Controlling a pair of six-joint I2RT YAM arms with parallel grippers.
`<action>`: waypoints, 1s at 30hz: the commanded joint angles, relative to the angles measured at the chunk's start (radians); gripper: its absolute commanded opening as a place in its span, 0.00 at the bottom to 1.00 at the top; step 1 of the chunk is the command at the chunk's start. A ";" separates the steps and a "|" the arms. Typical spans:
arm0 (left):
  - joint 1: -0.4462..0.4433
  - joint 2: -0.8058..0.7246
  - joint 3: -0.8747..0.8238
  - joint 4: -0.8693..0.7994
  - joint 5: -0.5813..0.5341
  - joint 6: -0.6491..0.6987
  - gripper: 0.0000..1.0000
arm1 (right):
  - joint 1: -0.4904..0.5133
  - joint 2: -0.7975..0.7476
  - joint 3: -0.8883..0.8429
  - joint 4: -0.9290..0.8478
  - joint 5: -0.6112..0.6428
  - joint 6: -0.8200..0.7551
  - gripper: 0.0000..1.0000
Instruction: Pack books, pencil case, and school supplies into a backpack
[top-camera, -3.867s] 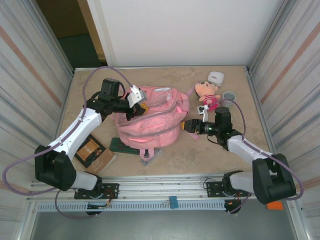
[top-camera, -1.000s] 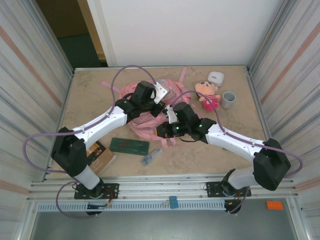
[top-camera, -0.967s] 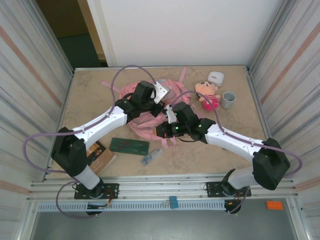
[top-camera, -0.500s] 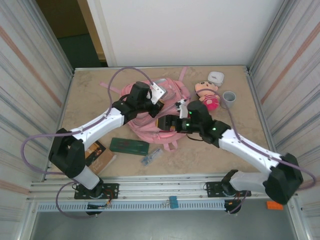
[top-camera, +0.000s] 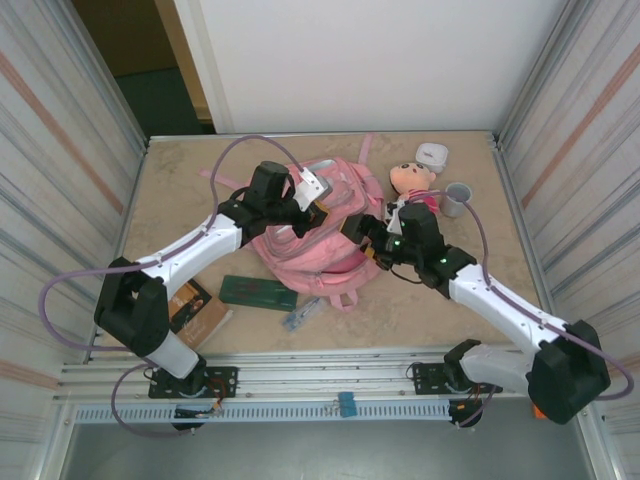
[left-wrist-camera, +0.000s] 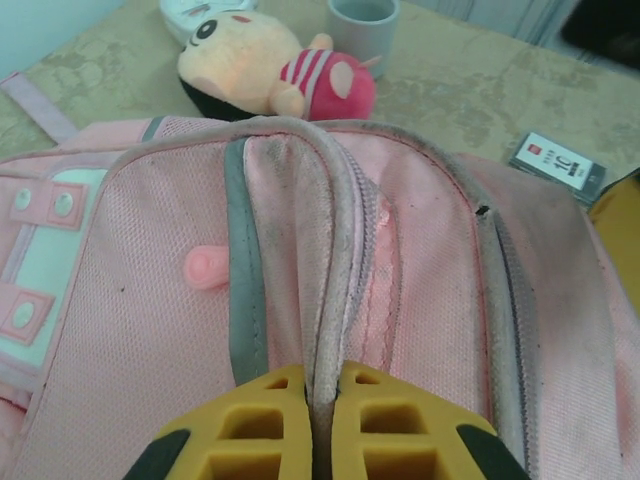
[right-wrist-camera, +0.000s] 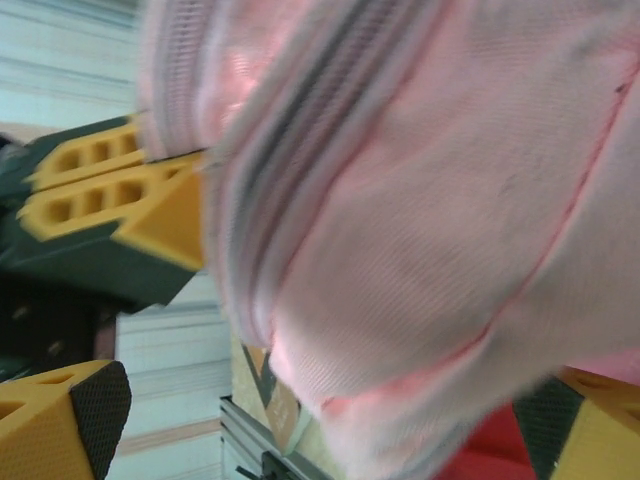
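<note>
We count one backpack (top-camera: 318, 228) centre frame, one book (top-camera: 192, 305), one pencil case (top-camera: 258, 292), one pen (top-camera: 302, 317) lower left. We see the left gripper (left-wrist-camera: 322, 398) pinching its zipper ridge, the right gripper (top-camera: 359, 228) gaping wide beside it. Beige table (top-camera: 165, 175), corrugated walls (top-camera: 60, 150).

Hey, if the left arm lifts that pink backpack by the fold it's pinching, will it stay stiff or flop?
Probably floppy: the backpack is soft fabric, and the ridge pinched between the left fingers is creased. Likely light for its size, since it lies slumped. Lifted there, it would probably sag and swing.
</note>
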 joint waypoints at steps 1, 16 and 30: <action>0.000 -0.079 0.019 0.103 0.108 0.025 0.00 | 0.021 0.051 0.010 0.122 0.018 0.102 0.97; 0.000 -0.230 0.026 -0.113 -0.064 -0.321 0.42 | 0.094 0.094 0.072 0.290 0.223 0.058 0.03; -0.003 -0.592 -0.253 -0.271 -0.165 -0.942 0.52 | 0.129 0.156 0.246 0.294 0.292 -0.028 0.00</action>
